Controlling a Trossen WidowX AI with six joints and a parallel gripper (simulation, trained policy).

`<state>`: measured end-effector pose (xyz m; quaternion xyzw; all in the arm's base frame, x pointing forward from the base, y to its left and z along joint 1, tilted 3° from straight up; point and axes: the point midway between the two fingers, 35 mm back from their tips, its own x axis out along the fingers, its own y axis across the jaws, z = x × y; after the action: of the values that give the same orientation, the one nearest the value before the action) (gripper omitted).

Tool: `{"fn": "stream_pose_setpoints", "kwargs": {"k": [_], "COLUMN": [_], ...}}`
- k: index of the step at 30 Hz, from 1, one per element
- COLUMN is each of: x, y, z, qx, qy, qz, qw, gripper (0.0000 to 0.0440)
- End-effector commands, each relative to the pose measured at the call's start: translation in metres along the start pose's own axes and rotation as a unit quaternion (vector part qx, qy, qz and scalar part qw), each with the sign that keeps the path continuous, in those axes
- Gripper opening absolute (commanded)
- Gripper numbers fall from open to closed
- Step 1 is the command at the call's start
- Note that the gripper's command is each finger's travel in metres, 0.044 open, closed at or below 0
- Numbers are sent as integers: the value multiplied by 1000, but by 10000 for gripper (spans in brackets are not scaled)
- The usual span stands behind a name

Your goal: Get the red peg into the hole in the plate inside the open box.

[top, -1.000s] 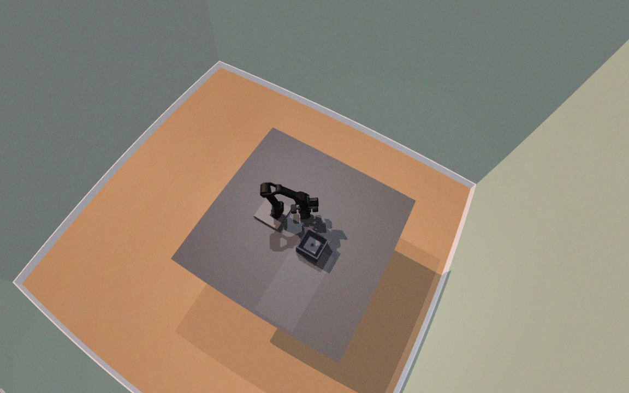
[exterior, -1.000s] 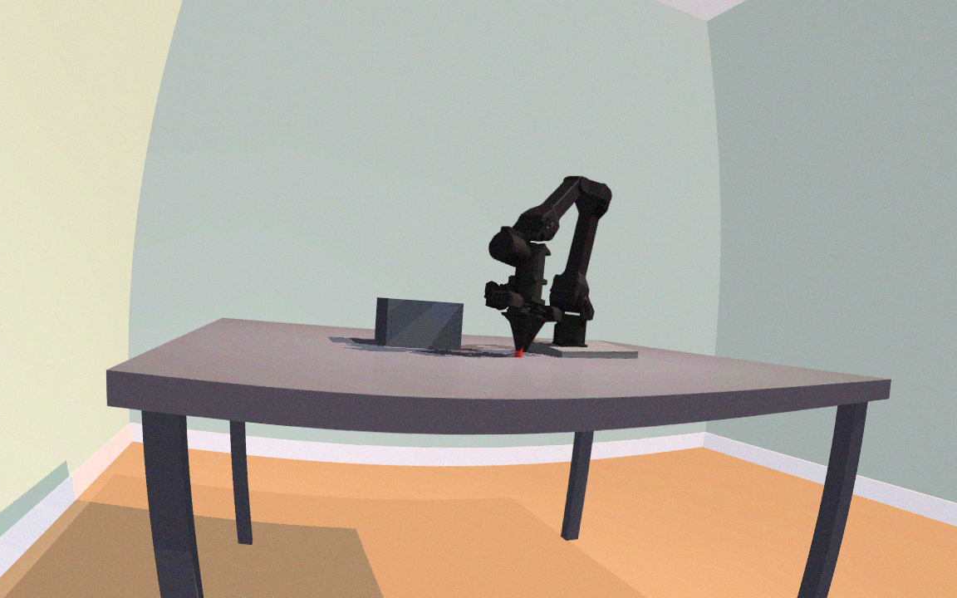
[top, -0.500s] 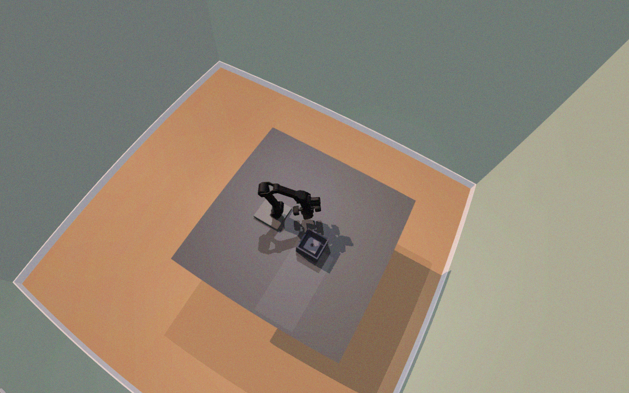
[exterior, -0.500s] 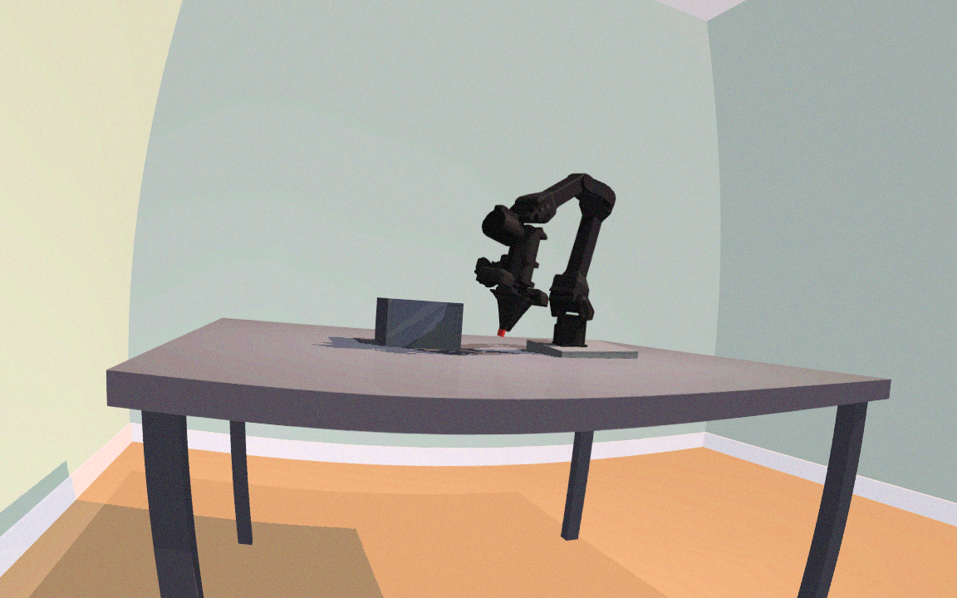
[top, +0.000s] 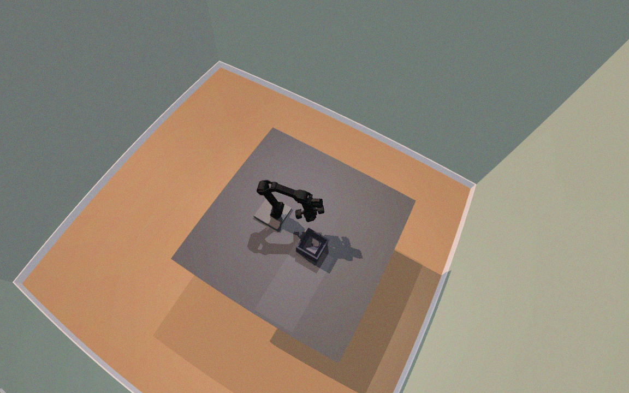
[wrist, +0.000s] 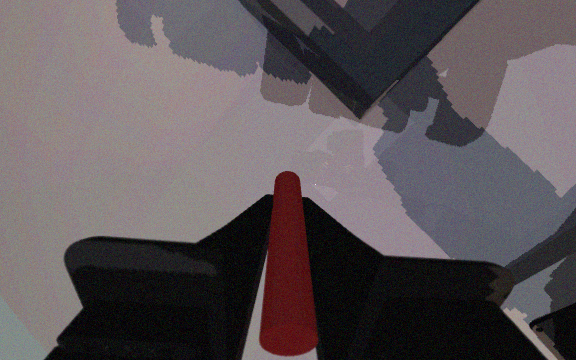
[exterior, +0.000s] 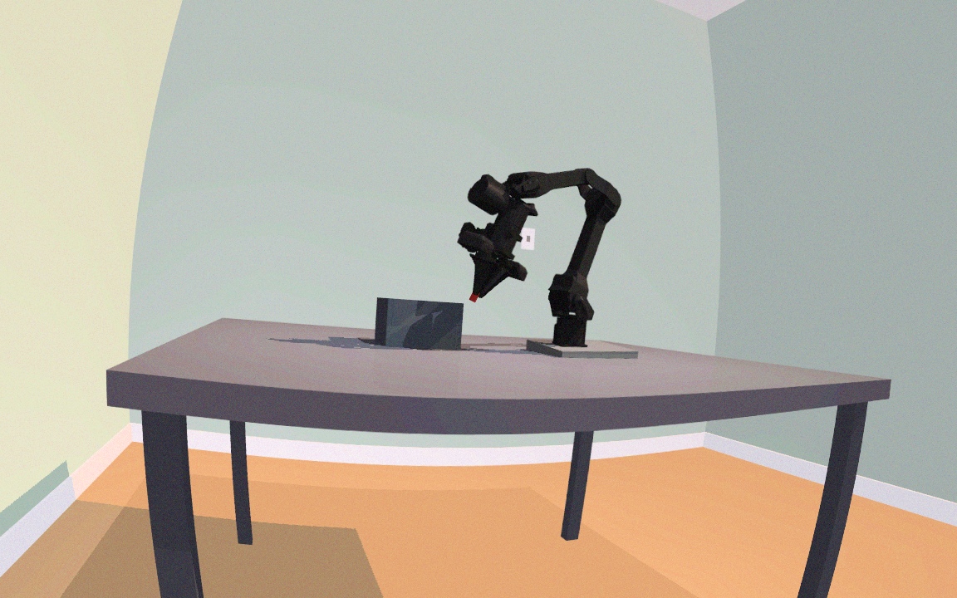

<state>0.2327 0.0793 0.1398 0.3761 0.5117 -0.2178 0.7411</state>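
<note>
Between black wedge-shaped fingers, a smooth red cylinder (wrist: 288, 260) (exterior: 473, 298).

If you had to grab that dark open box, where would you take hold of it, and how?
I'd probably come straight down from above and pinch one upright wall at its rim, away from the corners, one of the jaws inside and one outside. The box is open-topped, sits flat, and its walls look thin beside its whole width.
</note>
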Motion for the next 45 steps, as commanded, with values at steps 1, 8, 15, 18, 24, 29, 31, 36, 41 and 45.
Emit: {"fn": "stream_pose_setpoints", "kwargs": {"k": [1, 8, 15, 18, 24, 29, 31, 36, 41, 45], "x": [-4, -1, 5, 8, 16, 24, 27, 34, 42, 51], "y": [1, -1, -5, -7, -12, -15, -17, -18, -21, -23], "z": [21, 51, 76, 85, 103, 117, 122, 132, 139, 142], "qx": [5, 21, 37, 44, 59, 71, 75, 83, 89, 91], "qy": [-22, -47, -66, -73, -83, -89, -89, -87, -79, -69], "qz": [-4, -12, -20, -23, -29, -34, -36, -39, -46, -53], "qw": [1000, 999, 997, 996, 994, 993, 993, 992, 992, 992], "gripper": [0, 0, 0, 0, 1, 3, 4, 9, 13, 15]}}
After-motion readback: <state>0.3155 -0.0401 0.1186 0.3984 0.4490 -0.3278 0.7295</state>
